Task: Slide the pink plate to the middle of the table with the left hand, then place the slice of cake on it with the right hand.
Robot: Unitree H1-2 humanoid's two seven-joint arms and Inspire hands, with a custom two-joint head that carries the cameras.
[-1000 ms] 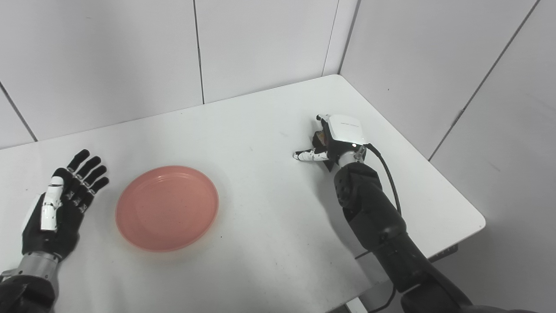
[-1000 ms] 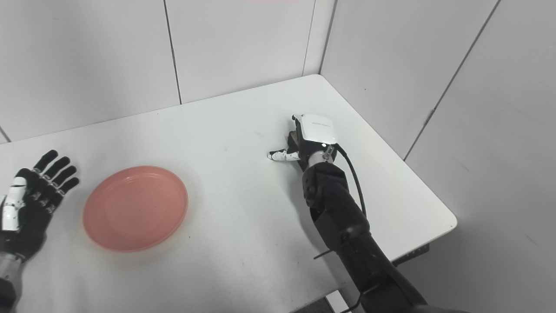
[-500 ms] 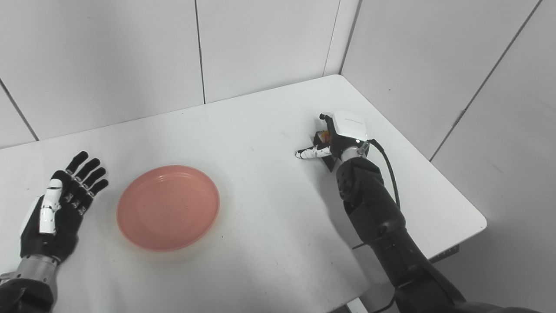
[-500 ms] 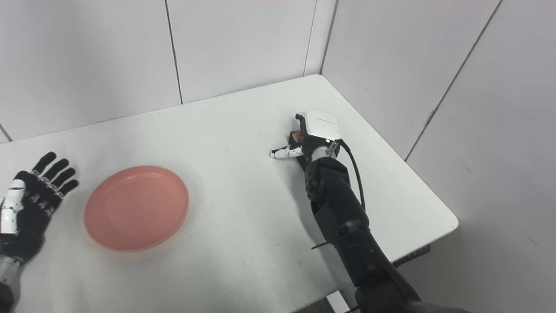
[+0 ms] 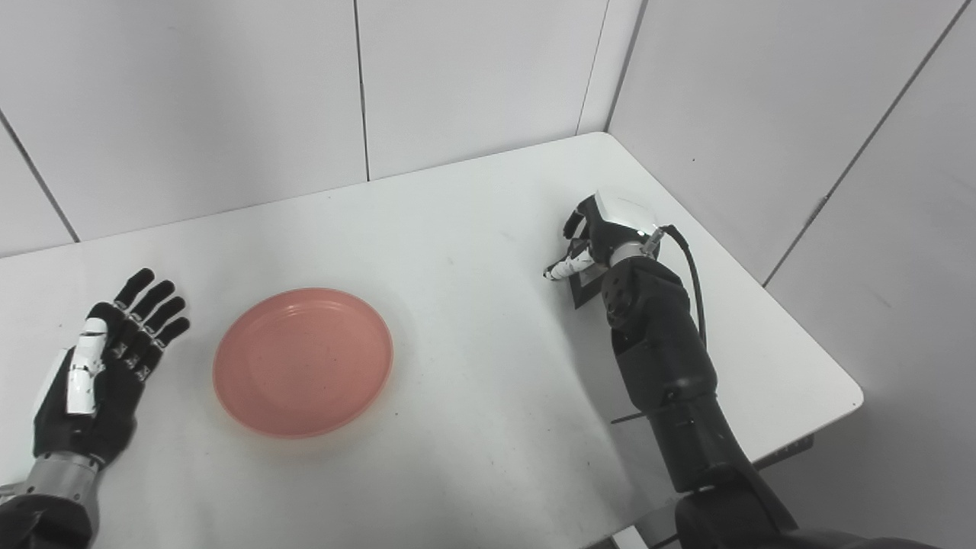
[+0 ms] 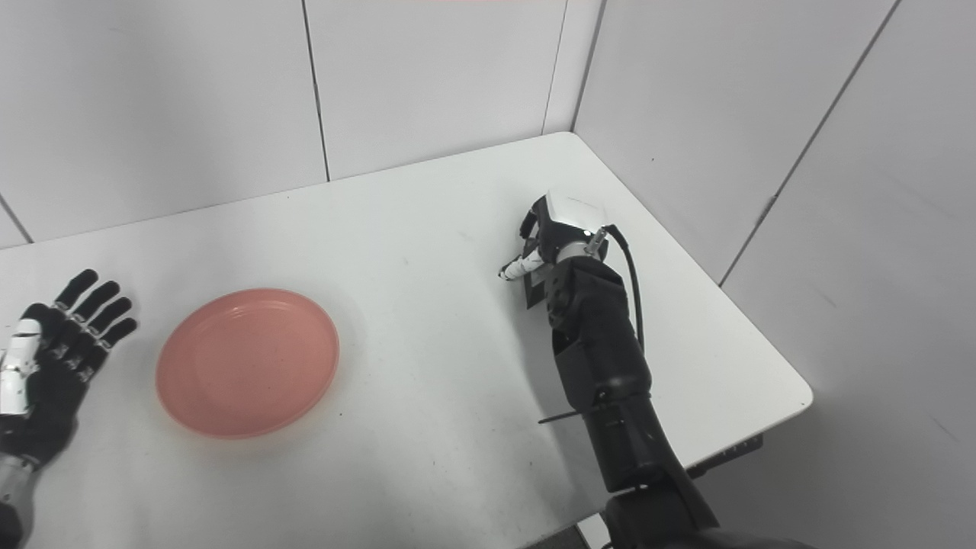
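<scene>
The right hand (image 5: pixel 606 232) is bending steeply down at the wrist over the cake slice, which is partly hidden beneath it; whether it is gripping is unclear. The left hand (image 5: pixel 99 366) is lying flat, fingers spread, holding nothing, beside the pink plate (image 5: pixel 303 361) on the worktop (image 5: pixel 473 396).

Looks like a lab test cell: my arms reach over a plain white table (image 5: pixel 473 229) w/ bare grey panel walls (image 5: pixel 191 99) boxing the frame's top & right, corner upper right.
</scene>
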